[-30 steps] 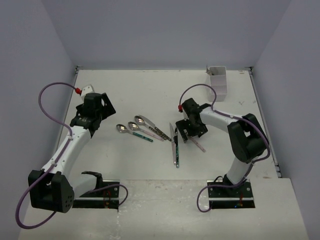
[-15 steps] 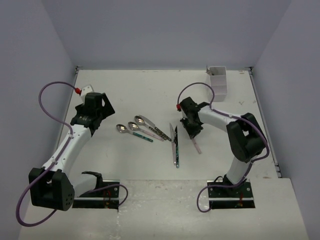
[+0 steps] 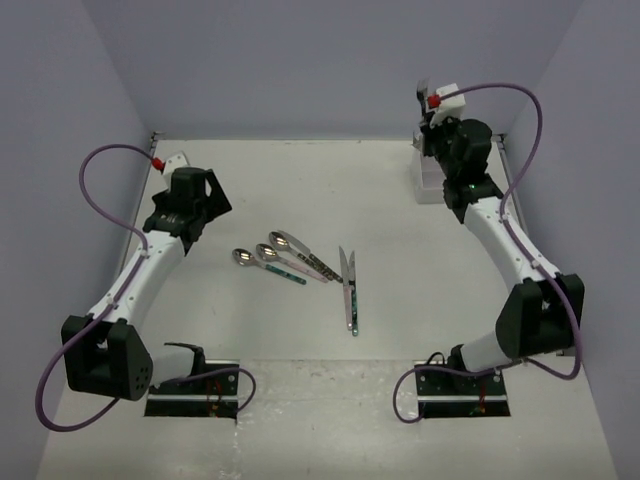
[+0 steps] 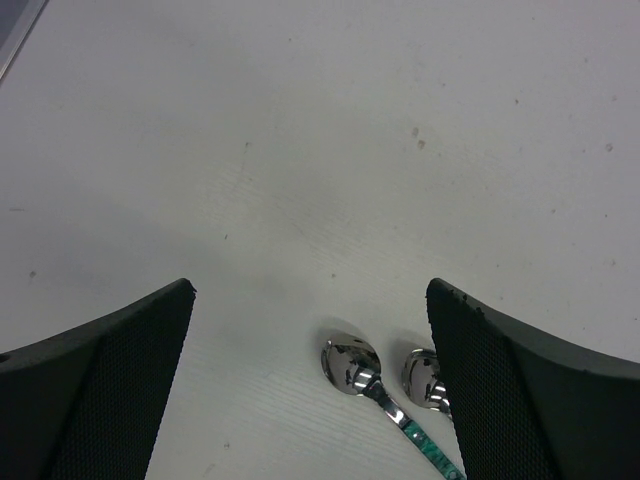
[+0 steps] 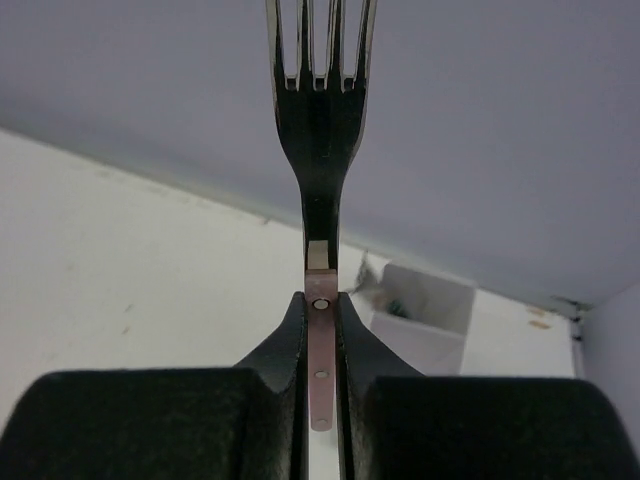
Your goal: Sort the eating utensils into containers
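The right gripper (image 5: 320,300) has its two black fingers (image 5: 285,345) clenched on the slim, pale handle of a metal fork (image 5: 320,110). The handle may be pink, but the light is too poor to be sure. The fork stands upright with its four tines pointing up towards the grey back wall. The small white rectangular plastic cutlery holder (image 5: 430,305) stands behind and slightly to the right of the fork, in the table's far right corner.

The left gripper (image 4: 310,290) hangs above the white table (image 3: 300,180) with its fingers spread wide, grasping nothing. A shiny spoon with a teal handle (image 4: 352,362) lies between the fingers. A second spoon head (image 4: 422,378) lies just beside it, partly hidden by one finger. Further utensils, two long knives with coloured handles, lie mid-table, well apart from the holder.
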`<state>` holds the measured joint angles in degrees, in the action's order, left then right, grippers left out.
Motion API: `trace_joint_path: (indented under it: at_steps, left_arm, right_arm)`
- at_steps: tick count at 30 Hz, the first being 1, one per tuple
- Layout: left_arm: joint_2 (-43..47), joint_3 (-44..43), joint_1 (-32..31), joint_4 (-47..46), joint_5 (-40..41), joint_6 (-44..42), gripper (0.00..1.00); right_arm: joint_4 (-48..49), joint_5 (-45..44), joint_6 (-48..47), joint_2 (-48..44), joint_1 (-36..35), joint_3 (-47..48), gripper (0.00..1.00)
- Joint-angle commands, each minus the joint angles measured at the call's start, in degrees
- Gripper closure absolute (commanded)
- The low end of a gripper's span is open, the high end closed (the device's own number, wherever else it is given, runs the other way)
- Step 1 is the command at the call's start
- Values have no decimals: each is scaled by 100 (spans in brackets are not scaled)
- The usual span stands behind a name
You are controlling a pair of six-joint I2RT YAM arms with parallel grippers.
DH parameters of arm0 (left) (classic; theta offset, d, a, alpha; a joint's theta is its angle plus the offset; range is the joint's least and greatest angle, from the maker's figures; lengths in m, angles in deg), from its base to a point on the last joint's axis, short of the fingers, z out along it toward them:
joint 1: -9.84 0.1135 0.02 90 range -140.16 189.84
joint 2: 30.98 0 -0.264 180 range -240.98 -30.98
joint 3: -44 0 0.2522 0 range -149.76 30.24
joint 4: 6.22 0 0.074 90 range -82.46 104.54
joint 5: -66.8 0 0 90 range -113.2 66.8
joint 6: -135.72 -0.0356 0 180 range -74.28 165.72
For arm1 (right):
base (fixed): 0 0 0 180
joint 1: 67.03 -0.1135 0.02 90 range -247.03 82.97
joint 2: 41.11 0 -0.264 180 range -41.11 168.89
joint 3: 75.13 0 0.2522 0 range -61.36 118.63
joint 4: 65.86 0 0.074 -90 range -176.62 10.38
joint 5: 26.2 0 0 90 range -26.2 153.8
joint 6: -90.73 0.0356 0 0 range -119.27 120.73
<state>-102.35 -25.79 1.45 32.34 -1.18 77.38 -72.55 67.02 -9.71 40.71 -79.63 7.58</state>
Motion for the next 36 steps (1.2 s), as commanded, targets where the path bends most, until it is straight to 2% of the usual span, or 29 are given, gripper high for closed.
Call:
trace_joint_path:
  at_steps: [1, 6, 7, 11, 16, 22, 26, 30, 33, 36]
  left_arm:
    - [-227, -522, -32, -247, -22, -213, 0]
    - [-579, -1041, -32, -300, -119, -406, 0]
    - [-719, -1111, -32, -265, -119, -441, 0]
    - [-966, -1384, -32, -151, -40, -477, 0]
    - [-1036, -1393, -32, -133, -40, -459, 0]
    - [-1063, -1402, -32, -124, -14, -424, 0]
    - [-1080, -1384, -32, -107, -14, -345, 0]
    - [-1072, -1367, -32, -80, -40, -283, 0]
    - [-993, -1297, -32, -89, -49, -266, 0]
    - [-879, -1200, -32, -80, -40, -231, 0]
  right_arm:
    - [1718, -286, -406, 989, 336, 741, 100]
    - [2579, -577, -240, 2336, 750, 1945, 100]
    - [2606, -629, -144, 2730, 837, 2321, 100]
    - [2571, -937, -100, 3331, 961, 2738, 100]
    - [2641, -578, 577, 3445, 1234, 2440, 100]
    - [2598, -516, 507, 3631, 1234, 2159, 100]
    - [2528, -410, 402, 3736, 1234, 2070, 95]
    - [2395, -357, 454, 3666, 1234, 2000, 94]
    - [2439, -358, 499, 3525, 1234, 1781, 87]
    - [2273, -269, 542, 3402, 1234, 1727, 56]
